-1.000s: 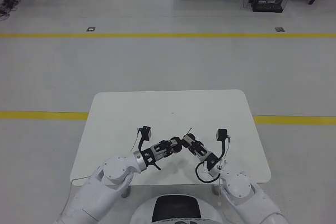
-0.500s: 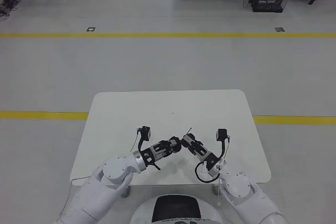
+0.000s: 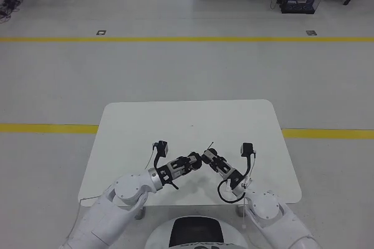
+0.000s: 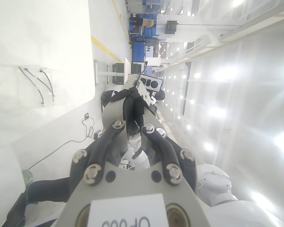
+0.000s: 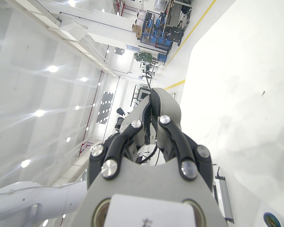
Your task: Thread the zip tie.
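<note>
This is looking like a large industrial lab or factory hall: yellow lines (image 3: 174, 39) are running across a pale polished floor (image 3: 187, 75) around the white counter (image 3: 187, 118), blue storage racks (image 5: 156, 38) are standing along the far wall, and rows of round ceiling lights (image 5: 52, 68) are shining overhead.

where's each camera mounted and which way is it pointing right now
Top view: above the arms, looking down at the white table; both arms show, left gripper and right gripper meeting over its near half.
Left wrist view: on the left wrist, looking out along its own shut fingers, table beside them.
Right wrist view: on the right wrist, looking along its own fingers, shut on the zip tie, whose tail pokes past the tips.
Shared: all three catch the table and the yellow floor line.
</note>
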You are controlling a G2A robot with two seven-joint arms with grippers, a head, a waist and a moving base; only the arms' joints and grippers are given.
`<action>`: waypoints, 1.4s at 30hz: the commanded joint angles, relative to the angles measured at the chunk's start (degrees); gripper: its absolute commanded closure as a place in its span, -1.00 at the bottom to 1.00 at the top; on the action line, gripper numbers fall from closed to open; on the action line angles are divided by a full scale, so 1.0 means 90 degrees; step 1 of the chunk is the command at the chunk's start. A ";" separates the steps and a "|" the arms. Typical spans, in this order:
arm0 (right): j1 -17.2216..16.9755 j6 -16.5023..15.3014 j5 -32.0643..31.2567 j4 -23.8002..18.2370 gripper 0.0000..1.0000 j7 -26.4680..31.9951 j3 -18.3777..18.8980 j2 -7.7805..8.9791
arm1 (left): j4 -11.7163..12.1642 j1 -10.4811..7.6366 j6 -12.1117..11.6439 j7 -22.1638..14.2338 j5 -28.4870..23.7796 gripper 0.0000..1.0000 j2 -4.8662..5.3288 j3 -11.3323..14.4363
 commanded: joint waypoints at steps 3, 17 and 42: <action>0.0002 0.0000 -0.0048 0.0014 -0.90 0.0052 0.0004 -0.0003 | 0.0040 -0.0007 -0.0047 -0.0076 -0.0104 1.00 0.0006 0.0001; -0.0131 0.0000 0.0194 -0.0056 -1.00 0.0361 0.0512 0.0066 | 0.0058 0.0032 -0.0268 -0.0707 -0.0211 1.00 0.0116 -0.0229; 0.0091 0.0128 0.1705 0.0650 -1.00 0.2990 0.1197 0.0254 | 0.0525 -0.0191 -0.0156 -0.2988 -0.0913 1.00 0.0303 -0.0478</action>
